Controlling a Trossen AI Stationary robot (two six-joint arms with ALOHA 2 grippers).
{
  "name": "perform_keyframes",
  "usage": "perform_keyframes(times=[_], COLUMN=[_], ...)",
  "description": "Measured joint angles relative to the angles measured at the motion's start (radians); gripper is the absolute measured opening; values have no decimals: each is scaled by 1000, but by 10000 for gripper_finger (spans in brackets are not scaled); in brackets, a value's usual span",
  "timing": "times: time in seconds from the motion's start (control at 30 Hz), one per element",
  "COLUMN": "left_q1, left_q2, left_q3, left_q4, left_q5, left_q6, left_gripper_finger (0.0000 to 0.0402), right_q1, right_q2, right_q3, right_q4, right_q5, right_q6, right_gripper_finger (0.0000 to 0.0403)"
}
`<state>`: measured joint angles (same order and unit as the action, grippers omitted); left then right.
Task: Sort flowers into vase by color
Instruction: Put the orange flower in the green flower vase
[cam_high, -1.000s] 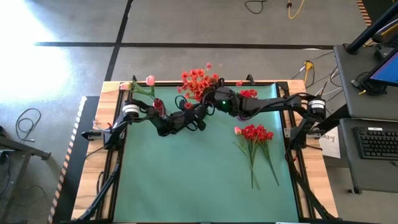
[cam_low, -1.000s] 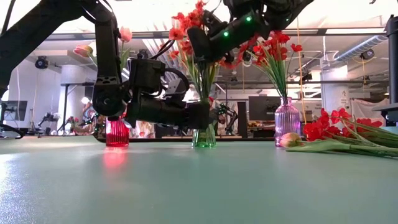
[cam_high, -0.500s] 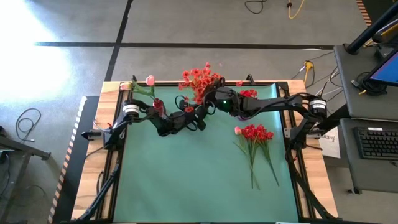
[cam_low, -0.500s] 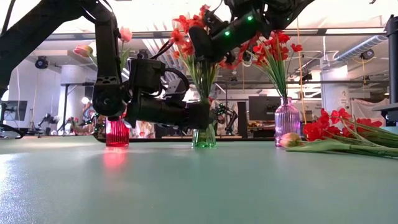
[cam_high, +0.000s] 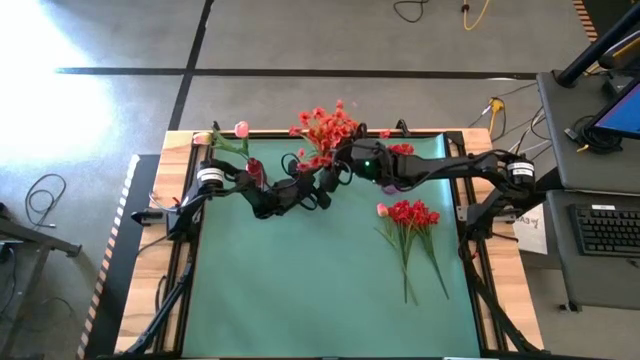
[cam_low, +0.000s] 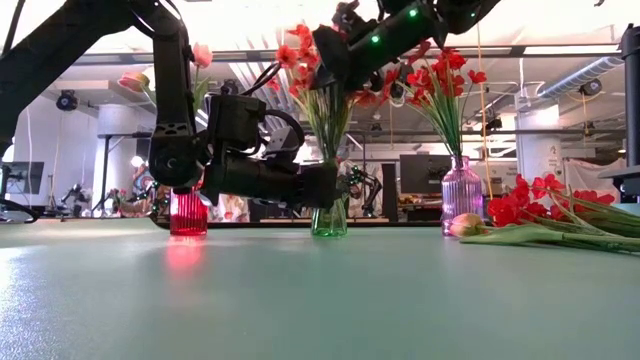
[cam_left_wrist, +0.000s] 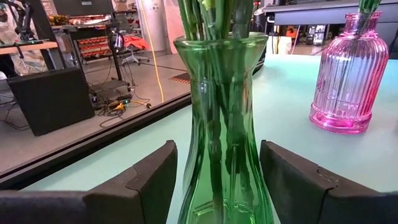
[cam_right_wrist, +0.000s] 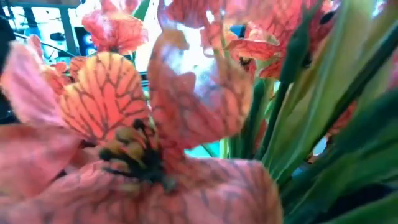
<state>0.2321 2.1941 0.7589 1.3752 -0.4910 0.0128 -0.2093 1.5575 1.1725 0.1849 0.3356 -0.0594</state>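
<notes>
A green glass vase (cam_left_wrist: 227, 112) stands upright on the mat with its base (cam_low: 329, 230) on the table, orange-red flowers (cam_low: 300, 50) in it. My left gripper (cam_left_wrist: 217, 162) reaches level from the left, shut on the vase. My right gripper (cam_low: 335, 50) hangs high among the orange-red blossoms (cam_right_wrist: 124, 106), which fill its wrist view. A pink vase (cam_low: 462, 195) holds deep red flowers (cam_low: 440, 75). A red vase (cam_low: 188, 212) holds pink buds (cam_low: 200, 55). Loose red flowers (cam_high: 410, 215) and a pink bud (cam_high: 382, 210) lie on the mat at the right. My left gripper pinches the green vase's widening lower body (cam_left_wrist: 193, 168) between its two fingers, one on either side. The fingers (cam_left_wrist: 152, 180) come level from the table's left. The vase stands upright, its base on the mat.
The three vases stand in a row along the far edge of the green mat (cam_high: 300, 290). The loose flowers' stems (cam_high: 405, 270) run toward the near right. Room shows on the near half of the mat. A desk with a keyboard (cam_high: 605, 230) stands beyond the right edge.
My right gripper has risen a little among the orange-red blossoms and drawn slightly toward the table's right. The blossom cluster has swung a little toward the far edge. My left gripper and the green vase have kept still.
</notes>
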Motion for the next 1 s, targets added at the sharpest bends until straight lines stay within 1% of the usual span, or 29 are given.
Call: perform_keyframes(times=[0.1,0.2,0.3,0.53,0.57,1.0], left_q1=[0,0,0,0,0,0], left_q2=[0,0,0,0,0,0], left_q3=[0,0,0,0,0,0], left_q4=[1,1,1,1,1,-2], left_q5=[0,0,0,1,1,2], left_q6=[0,0,0,0,0,0], left_gripper_finger=[209,209,209,209,209,209], right_q1=[5,6,6,6,6,-1], right_q2=[0,0,0,0,0,24], right_q3=[0,0,0,0,0,1], right_q4=[-2,-2,-2,-2,-2,0], right_q5=[0,1,1,1,1,1], right_q6=[4,10,10,21,22,44], right_gripper_finger=[173,157,125,25,18,17])
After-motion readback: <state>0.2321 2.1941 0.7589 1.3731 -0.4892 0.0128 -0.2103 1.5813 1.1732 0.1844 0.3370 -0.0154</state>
